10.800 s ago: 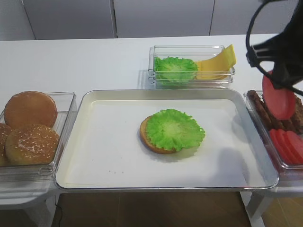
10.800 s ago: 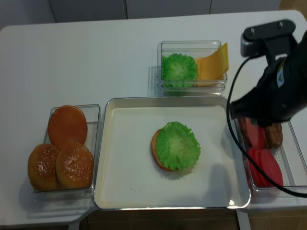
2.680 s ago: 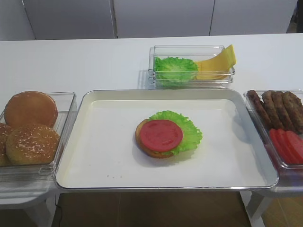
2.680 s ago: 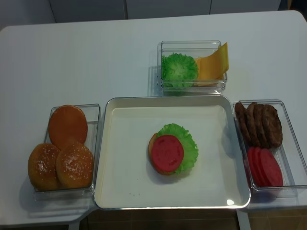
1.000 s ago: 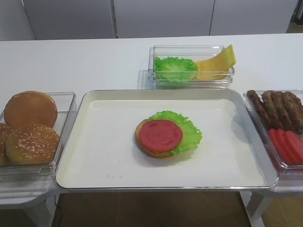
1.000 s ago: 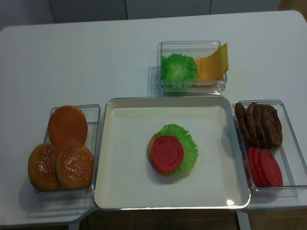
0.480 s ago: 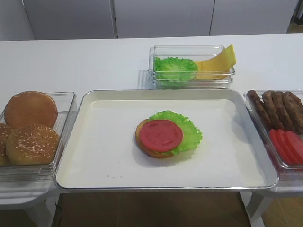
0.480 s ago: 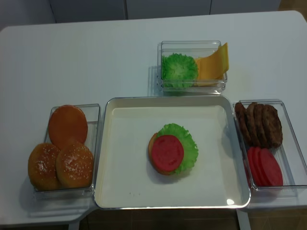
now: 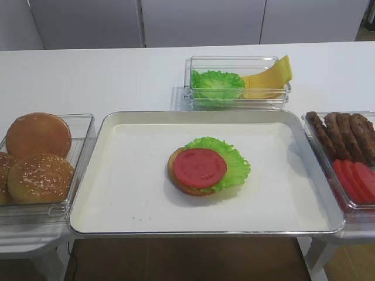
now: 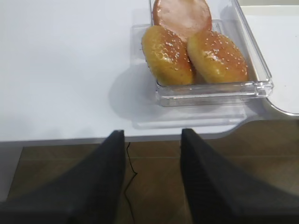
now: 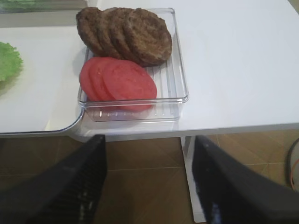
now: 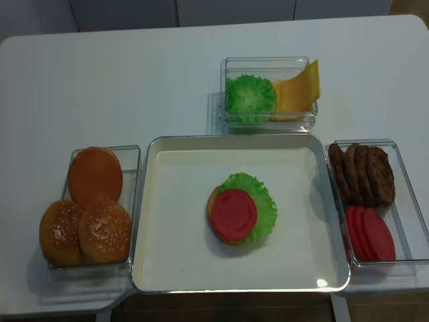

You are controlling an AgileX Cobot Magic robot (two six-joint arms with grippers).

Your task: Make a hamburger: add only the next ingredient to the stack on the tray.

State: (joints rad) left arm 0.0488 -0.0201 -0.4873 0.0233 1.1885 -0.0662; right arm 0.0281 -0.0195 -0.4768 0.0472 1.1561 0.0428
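Note:
One red tomato slice point(image 9: 200, 167) point(image 12: 234, 214) lies flat on the green lettuce point(image 9: 236, 165) of the stack, over the bun bottom point(image 9: 173, 173), in the middle of the metal tray point(image 9: 135, 175) point(image 12: 174, 221). Neither arm shows in the two high views. My right gripper point(image 11: 148, 144) hangs open and empty off the table's front edge, below the bin of tomato slices point(image 11: 119, 79). My left gripper point(image 10: 153, 135) is open and empty too, below the front edge near the bun bin point(image 10: 210, 88).
Brown patties point(image 11: 126, 35) share the right bin with the spare tomato slices point(image 12: 370, 233). A back bin point(image 9: 237, 96) holds lettuce and yellow cheese point(image 9: 269, 79). Two sesame bun tops point(image 9: 40, 175) and a plain bun half fill the left bin. Brown floor lies under both grippers.
The tomato slice that my right gripper held above the right bin now lies on the lettuce, and that arm has left the high views. Nothing has moved in the last second.

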